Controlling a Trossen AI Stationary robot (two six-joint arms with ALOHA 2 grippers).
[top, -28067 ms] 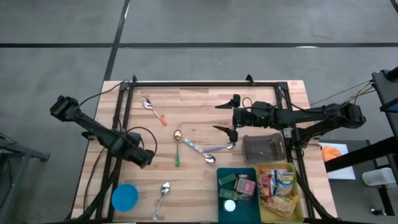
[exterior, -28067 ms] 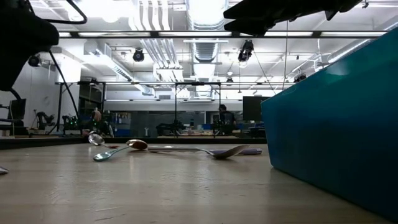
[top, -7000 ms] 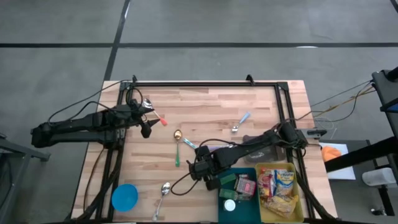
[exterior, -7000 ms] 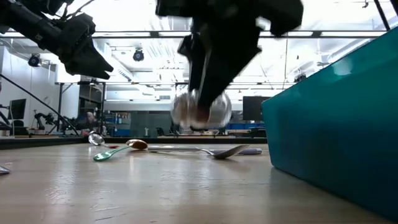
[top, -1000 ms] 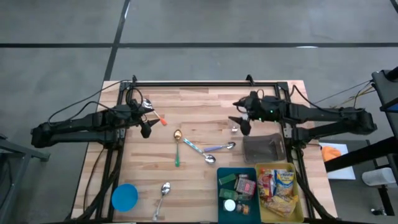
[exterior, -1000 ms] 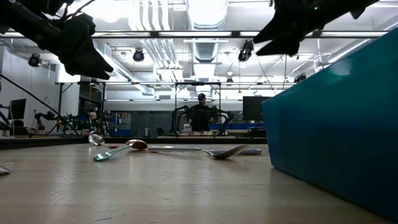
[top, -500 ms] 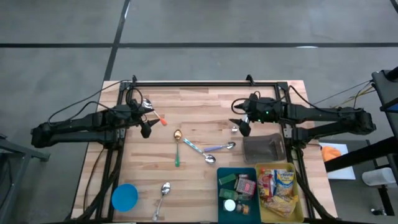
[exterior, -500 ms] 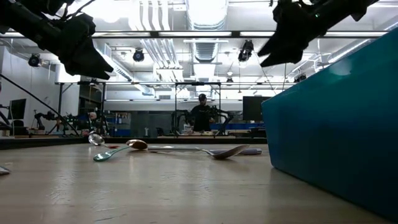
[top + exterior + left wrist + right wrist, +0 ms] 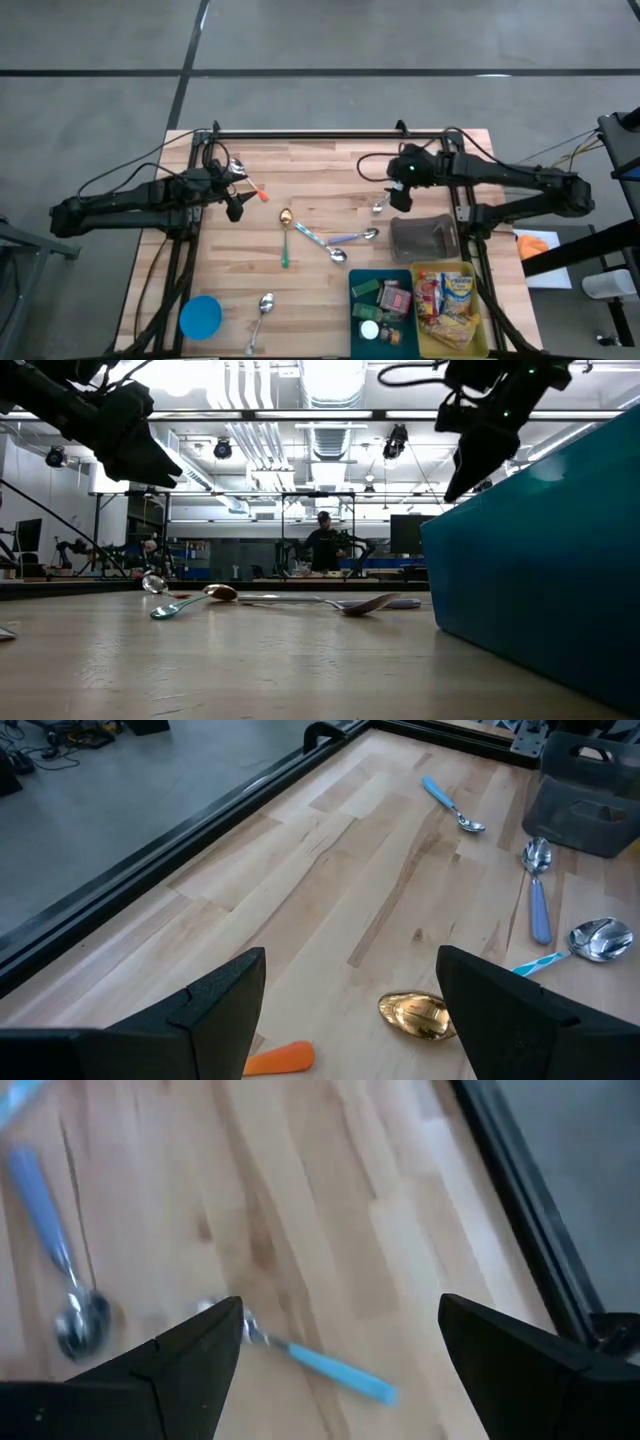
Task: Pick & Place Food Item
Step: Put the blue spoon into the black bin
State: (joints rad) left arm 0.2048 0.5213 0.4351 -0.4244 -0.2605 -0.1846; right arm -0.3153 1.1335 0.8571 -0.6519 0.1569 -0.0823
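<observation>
Food packets (image 9: 448, 298) lie in a yellow bin (image 9: 484, 345) at the table's near right. Beside it, small packs (image 9: 388, 297) fill a teal bin (image 9: 356, 340), whose wall (image 9: 540, 560) fills the right of the low view. My right gripper (image 9: 397, 203) hangs open, pointing steeply down above a blue-handled spoon (image 9: 325, 1362) at the far right. My left gripper (image 9: 236, 207) hangs open above the table's far left, near a gold-bowled spoon (image 9: 415, 1016). Neither touches anything.
Several spoons lie about the table's middle (image 9: 345, 240), with one near the front edge (image 9: 262, 308). A grey tub (image 9: 423, 238) stands right of them and a blue lid (image 9: 200, 318) at the near left. A black rail (image 9: 330, 134) frames the far side.
My right gripper has tipped from nearly level to pointing steeply down and has shifted a little toward the table's right, above the blue-handled spoon. Its fingers stay open. The spoons and bins have kept their places.
</observation>
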